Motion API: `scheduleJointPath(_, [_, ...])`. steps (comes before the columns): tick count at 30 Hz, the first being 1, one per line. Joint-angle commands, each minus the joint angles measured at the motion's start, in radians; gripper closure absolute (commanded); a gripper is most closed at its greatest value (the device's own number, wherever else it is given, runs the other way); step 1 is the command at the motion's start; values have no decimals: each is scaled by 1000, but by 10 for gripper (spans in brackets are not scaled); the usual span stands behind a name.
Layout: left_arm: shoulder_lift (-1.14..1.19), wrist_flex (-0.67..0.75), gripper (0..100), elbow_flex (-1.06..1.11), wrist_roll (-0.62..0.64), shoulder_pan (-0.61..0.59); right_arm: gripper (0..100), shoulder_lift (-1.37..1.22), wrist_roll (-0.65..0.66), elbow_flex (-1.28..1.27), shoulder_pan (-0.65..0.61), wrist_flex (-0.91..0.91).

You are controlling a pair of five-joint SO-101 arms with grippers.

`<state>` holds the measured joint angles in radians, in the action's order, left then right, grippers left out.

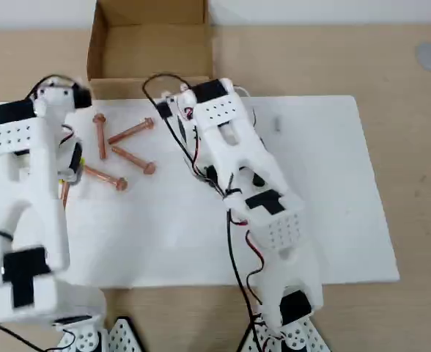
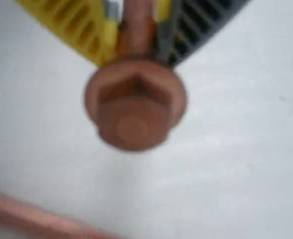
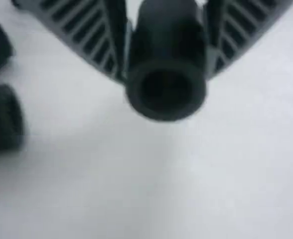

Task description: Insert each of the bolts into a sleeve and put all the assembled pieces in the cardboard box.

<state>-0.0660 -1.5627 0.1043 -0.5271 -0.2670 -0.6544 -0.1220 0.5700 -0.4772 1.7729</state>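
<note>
Left gripper [image 2: 136,32] clamping a bolt [image 2: 135,107] by its shank, head sticking out past the fingertips. Right gripper [image 3: 166,32] gripping a black sleeve [image 3: 166,87], bore facing outward. Spare sleeves [image 3: 2,122] lying just beside it. Loose bolts [image 1: 131,132] lying between the grippers, box [image 1: 97,44] sitting just beyond the right one.

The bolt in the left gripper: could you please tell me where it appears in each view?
High view: bolt, a copper tip poking out beside the left arm.
Left wrist view: centre, head toward the camera, between the fingers.
Right wrist view: a black sleeve sits at centre instead.
Shared landmark: the white sheet beneath everything.
</note>
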Motion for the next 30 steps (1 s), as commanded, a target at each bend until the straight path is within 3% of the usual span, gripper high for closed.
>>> scheduleJointPath(1, [-236, -3, 990, -12, 54, 54, 988, 168, 14, 64, 2, 15])
scheduleJointPath(7, [-510, 35, 990, 35, 222, 68, 988, 354, 60, 64, 4, 14])
scheduleJointPath(18, [-1069, 353, 991, 226, 555, 68, 988, 700, 209, 62, -1, -140])
scheduleJointPath(23, [-1273, 555, 991, 404, 641, 74, 988, 857, 242, 56, -39, -147])
scheduleJointPath(30, [-1457, 833, 992, 712, 667, 75, 988, 1079, 279, -70, -128, -69])
